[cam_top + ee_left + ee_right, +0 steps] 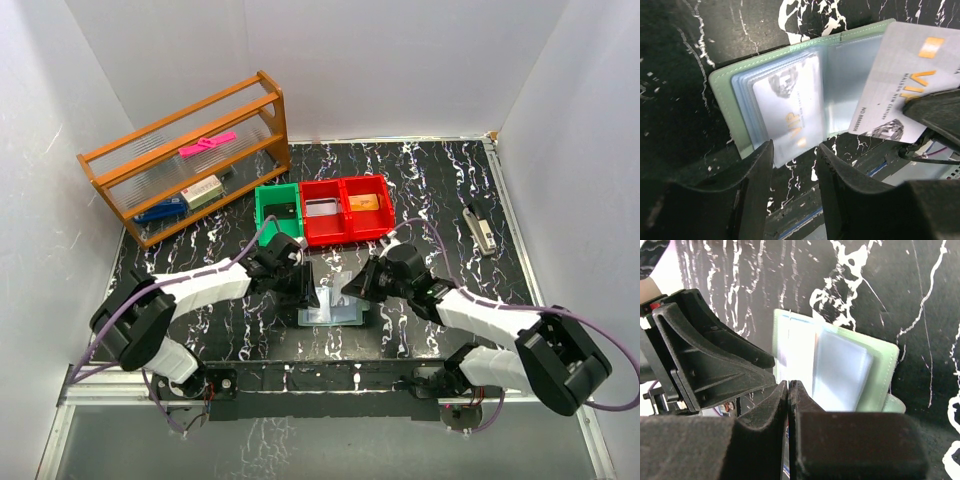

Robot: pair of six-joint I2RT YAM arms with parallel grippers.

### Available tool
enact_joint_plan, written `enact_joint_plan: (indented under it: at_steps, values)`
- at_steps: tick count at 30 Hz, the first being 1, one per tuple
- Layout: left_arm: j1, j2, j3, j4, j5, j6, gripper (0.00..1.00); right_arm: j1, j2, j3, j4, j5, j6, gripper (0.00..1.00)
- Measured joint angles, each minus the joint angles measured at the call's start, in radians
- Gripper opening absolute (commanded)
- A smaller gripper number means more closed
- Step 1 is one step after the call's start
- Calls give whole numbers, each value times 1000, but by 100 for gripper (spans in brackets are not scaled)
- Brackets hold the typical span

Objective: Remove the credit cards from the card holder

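Left wrist, open card holder (722, 100), card (790, 112) inside

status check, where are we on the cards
Left claw open, straddling card holder near edge. Right claw shut on a credit card, tilted up over the holder's right half. Second card sleeved in left half. Nothing blocking.

The holder (727, 107) lies open and flat, with pale green edging around blue-grey clear sleeves. Its near edge sits right at the fingertips of the left gripper (795, 160). The sleeved card (790, 117), silvery with gold lettering, sits in the top sleeve of the half directly ahead of that gripper. The free card (905, 85), whitish with orange "VIP" print, tilts over the other half, one edge pinched in the right gripper (788, 390).
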Motion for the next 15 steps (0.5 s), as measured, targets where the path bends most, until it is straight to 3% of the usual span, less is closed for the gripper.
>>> enact_joint_plan:
  at_steps: [8, 12, 15]
  values:
    - [2, -173, 14, -131, -163, 27, 84, 0, -164, 0, 1, 59, -216, 0]
    - [37, -247, 37, -211, -244, 47, 95, 2, -241, 3, 2, 94, -386, 0]
    - [133, -310, 48, -267, -275, 72, 99, 3, -267, 18, 12, 108, -520, 0]
